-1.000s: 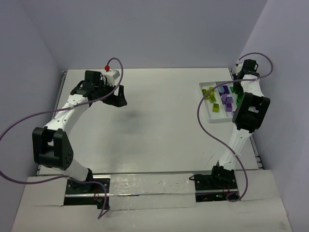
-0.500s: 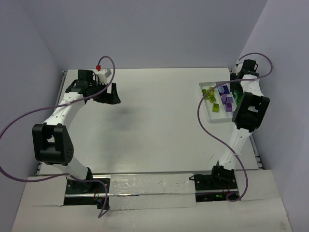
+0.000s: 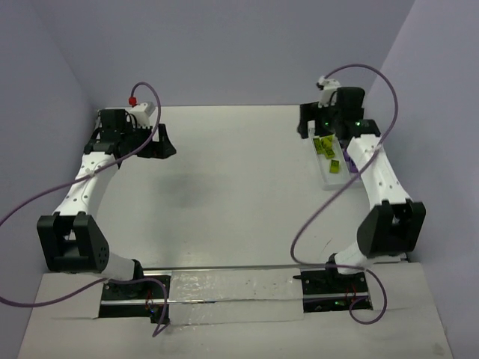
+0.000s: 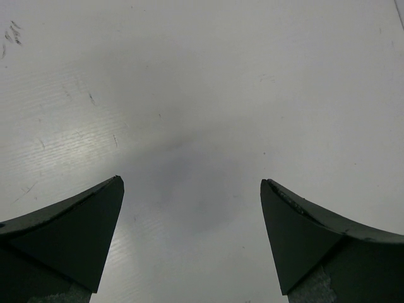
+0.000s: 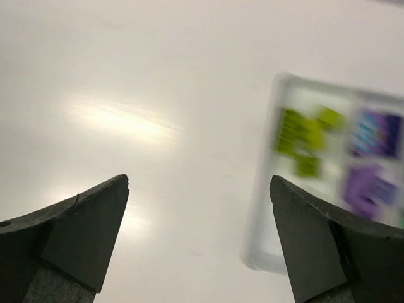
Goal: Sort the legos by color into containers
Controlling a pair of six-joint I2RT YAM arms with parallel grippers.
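The left arm (image 3: 88, 170) is stretched out to the far left part of the white counter (image 3: 239, 194). The left jaws are spread wide, and nothing is held between them. In the left wrist view only the bare counter (image 4: 202, 76) is seen under the two dark fingertips (image 4: 82, 227), with a soft grey shadow in the middle.

The right arm (image 3: 378, 176) is reached out to the far right part of the counter. The right jaws are spread wide too, and nothing is pinched in them. They are held over the counter just beside the far left corner of a shallow white tray (image 3: 323, 179).

The tray is found at the right side of the counter, and part of it is hidden under the right arm in the top view. Small legos (image 3: 324, 146) are seen lying inside it, yellow-green ones and purple ones in separate compartments. In the right wrist view the tray (image 5: 260, 189) is seen off to the right of the gap. That view is blurred, so the legos (image 5: 297, 132) are shown only as yellow-green and purple blobs.
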